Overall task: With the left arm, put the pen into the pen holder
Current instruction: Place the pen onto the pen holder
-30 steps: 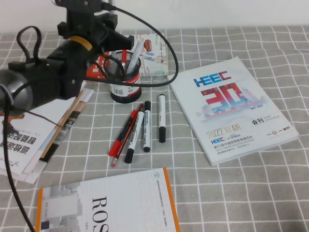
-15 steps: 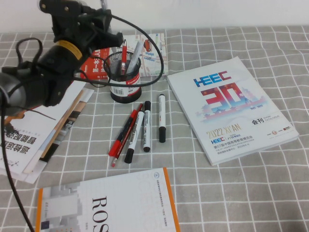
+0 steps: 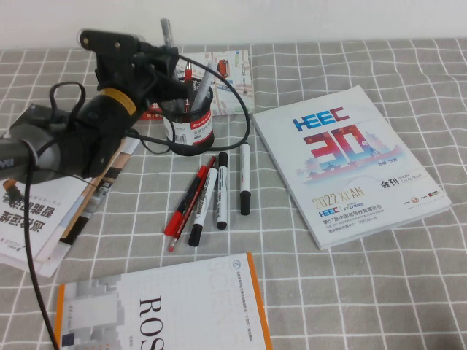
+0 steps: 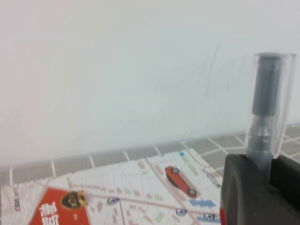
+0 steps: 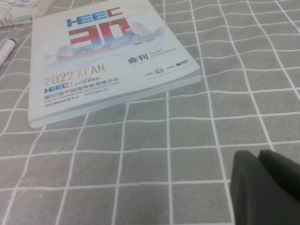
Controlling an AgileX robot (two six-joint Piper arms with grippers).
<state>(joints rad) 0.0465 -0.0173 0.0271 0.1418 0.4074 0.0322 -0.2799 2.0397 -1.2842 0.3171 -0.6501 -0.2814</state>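
Note:
My left gripper (image 3: 165,71) is shut on a grey pen with a clear cap (image 3: 166,33), which stands upright out of it. It hovers over the left rim of the black mesh pen holder (image 3: 191,120). The holder contains a red pen and a white pen. In the left wrist view the pen (image 4: 265,93) rises from between the fingers of the left gripper (image 4: 267,161). Several more pens (image 3: 204,197) lie on the cloth in front of the holder. My right gripper (image 5: 265,187) is shut and empty, low over the cloth, out of the high view.
A HEEC booklet (image 3: 350,164) lies at the right and shows in the right wrist view (image 5: 103,56). A ROS book (image 3: 160,306) lies at the front. Stacked papers (image 3: 44,211) lie at the left. A map brochure (image 3: 230,73) lies behind the holder.
My left arm came lower over the holder. Its gripper now sits over the holder's left rim, with the grey pen pointing up.

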